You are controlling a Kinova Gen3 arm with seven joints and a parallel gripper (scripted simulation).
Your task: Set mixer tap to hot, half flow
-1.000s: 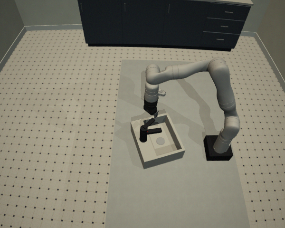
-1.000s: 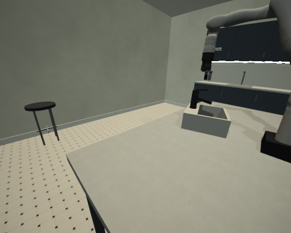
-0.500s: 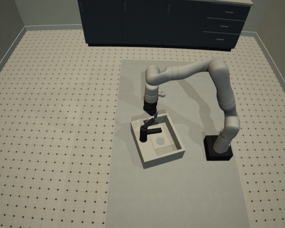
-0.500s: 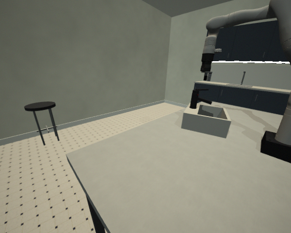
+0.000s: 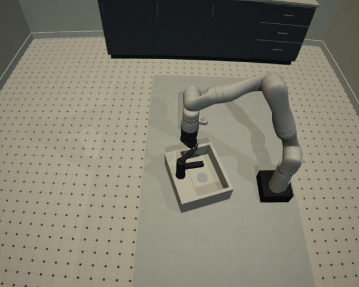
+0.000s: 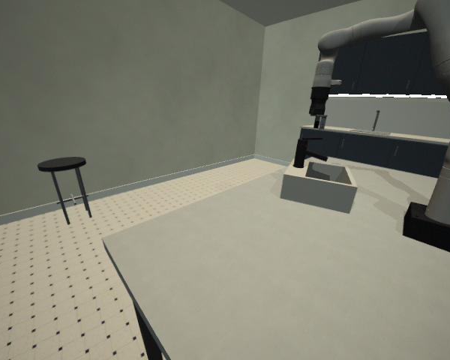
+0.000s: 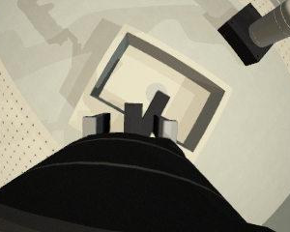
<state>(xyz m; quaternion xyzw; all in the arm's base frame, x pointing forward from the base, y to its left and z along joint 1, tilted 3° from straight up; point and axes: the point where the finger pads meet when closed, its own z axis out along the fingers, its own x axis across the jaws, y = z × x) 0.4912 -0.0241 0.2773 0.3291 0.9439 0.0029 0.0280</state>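
The black mixer tap [image 5: 180, 170] [image 6: 300, 154] stands on the sink's rim. Its spout [image 5: 195, 165] [image 6: 317, 155] [image 7: 157, 105] reaches over the basin. The lever [image 5: 188, 155] [image 6: 313, 138] [image 7: 133, 115] is swung to the cabinet side of the spout and looks about level in the exterior view. Neither the red dot nor the blue dot is visible. My gripper [image 6: 319, 122] [image 7: 131, 123] is open, pointing down above the lever's outer part. In the wrist view the lever lies between the fingers, but lower.
The pale sink [image 5: 206, 200] [image 6: 314, 193] [image 7: 217, 113] has raised walls around its basin. The arm's black base [image 5: 275, 192] [image 6: 430, 232] [image 7: 244, 36] stands across the sink from the tap. Dark cabinets [image 5: 179, 30] and a round stool [image 6: 61, 163] are farther off.
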